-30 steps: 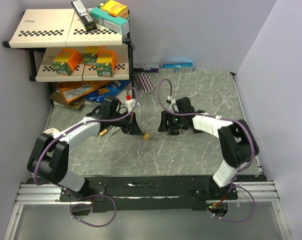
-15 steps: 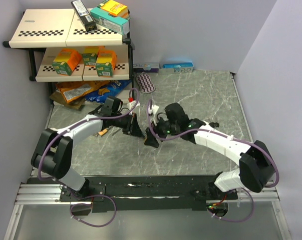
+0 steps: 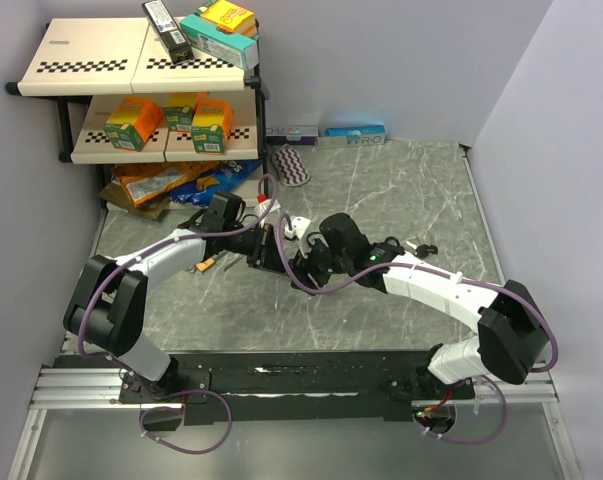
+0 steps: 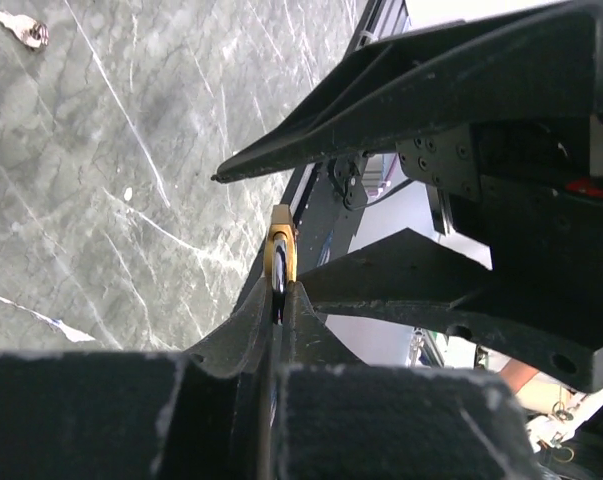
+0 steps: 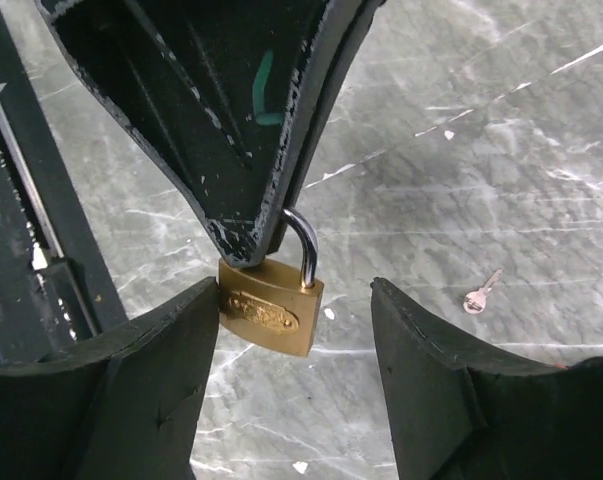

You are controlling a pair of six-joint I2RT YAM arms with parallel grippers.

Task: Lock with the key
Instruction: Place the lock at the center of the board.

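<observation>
Brass padlock (image 5: 271, 308) held aloft by the left gripper (image 5: 249, 240), with the right gripper (image 5: 291, 290) opened around it.
The padlock is pinched by its shackle in the closed left jaws and sticks out sideways, body outward, above the table (image 5: 501, 150). It is framed between the parted right jaws, close against one and clear of the other. The key (image 5: 478, 293) is seen lying flat on the table beyond the farther jaw, ungripped.
</observation>
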